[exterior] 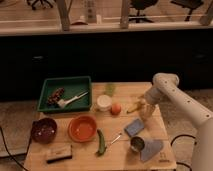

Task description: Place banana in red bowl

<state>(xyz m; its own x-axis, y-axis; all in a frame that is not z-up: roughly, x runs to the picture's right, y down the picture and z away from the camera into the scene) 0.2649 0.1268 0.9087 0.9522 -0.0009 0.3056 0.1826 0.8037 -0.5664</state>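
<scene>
The banana (132,108) lies on the table (127,92) at its right side, just left of the gripper (143,107); whether the gripper grasps it cannot be told. The red bowl (82,128) sits well to the left, nearer. The far-left green tray (65,93) holds a white utensil (70,100).

Single camera view, raised, set on the near long edge side of the wooden worktop (85,156), facing the far edge and pitched down. Medium range: whole worktop in frame, filling the lower half, near edge almost at the bottom border. Dark wall panel (100,55) behind the far edge, office chairs (142,6) beyond at top. Robot arm (170,87) enters from the right border. Gripper (142,109) sits by the right edge, nearer the far-right corner.
</scene>
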